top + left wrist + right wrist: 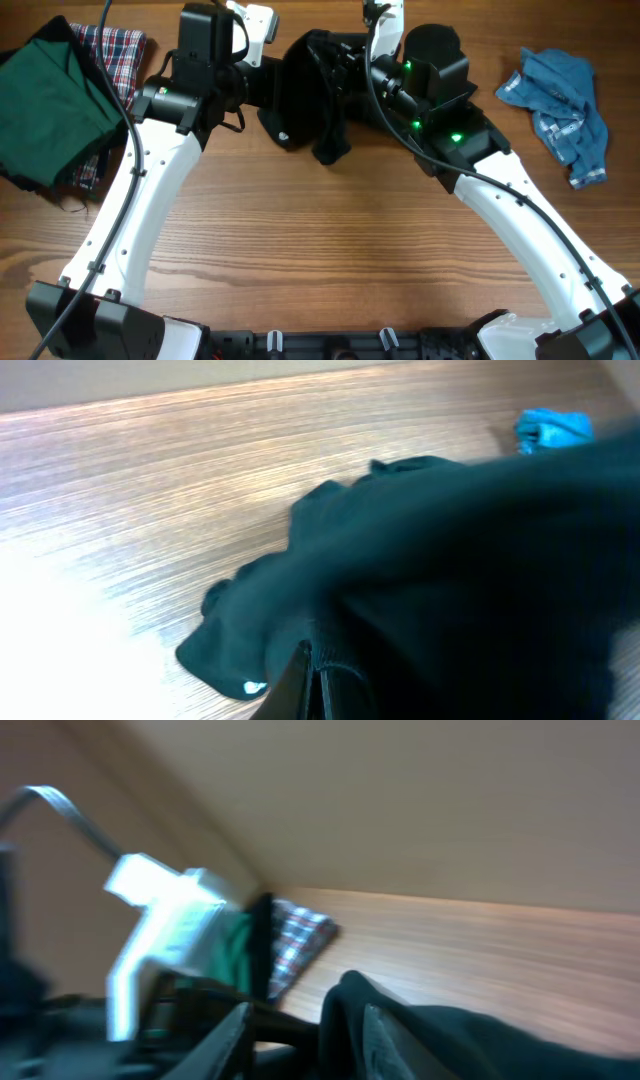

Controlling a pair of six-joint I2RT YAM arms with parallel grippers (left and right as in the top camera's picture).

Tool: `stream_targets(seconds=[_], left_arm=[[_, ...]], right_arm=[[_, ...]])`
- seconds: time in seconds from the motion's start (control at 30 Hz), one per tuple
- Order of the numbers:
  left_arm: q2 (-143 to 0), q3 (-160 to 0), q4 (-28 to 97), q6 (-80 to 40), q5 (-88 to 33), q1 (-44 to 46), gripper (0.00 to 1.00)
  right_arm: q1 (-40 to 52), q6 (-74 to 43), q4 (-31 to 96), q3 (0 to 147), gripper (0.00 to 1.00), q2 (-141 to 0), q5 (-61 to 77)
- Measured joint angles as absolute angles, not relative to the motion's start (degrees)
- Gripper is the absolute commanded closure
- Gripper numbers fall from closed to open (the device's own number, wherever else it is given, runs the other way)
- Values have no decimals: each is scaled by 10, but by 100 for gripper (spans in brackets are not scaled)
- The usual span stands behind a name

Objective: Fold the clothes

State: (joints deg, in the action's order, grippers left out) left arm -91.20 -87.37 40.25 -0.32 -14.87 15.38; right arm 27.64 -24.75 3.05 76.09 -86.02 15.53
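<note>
A black garment point(305, 95) hangs bunched between both grippers at the back middle of the wooden table, its lower end touching the wood. My left gripper point(258, 85) is shut on its left side; in the left wrist view the jaws point(312, 682) pinch the dark cloth point(430, 540). My right gripper point(350, 72) is opening at the garment's right side; in the right wrist view a fold of black cloth point(450, 1030) sits between the fingers point(310, 1035).
A dark green garment point(50, 100) lies on a plaid shirt point(122, 50) at the back left; both show in the right wrist view point(300, 935). A crumpled blue garment point(560, 105) lies at the back right, also in the left wrist view point(552, 428).
</note>
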Motion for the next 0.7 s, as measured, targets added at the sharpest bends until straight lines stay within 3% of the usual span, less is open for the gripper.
stream_targets(seconds=[0.03, 0.17, 0.5, 0.7], left_arm=[[-912, -874, 407, -3, -143, 151, 96], [-912, -874, 417, -3, -128, 119, 96], [-912, -874, 448, -5, -118, 17, 96], [-912, -874, 452, -5, -119, 11, 96]], right_arm=[[272, -238, 43, 761, 21, -860, 138], [236, -182, 98, 762, 1, -860, 76], [58, -147, 208, 764, 1, -865, 49], [30, -121, 269, 769, 2, -972, 119]])
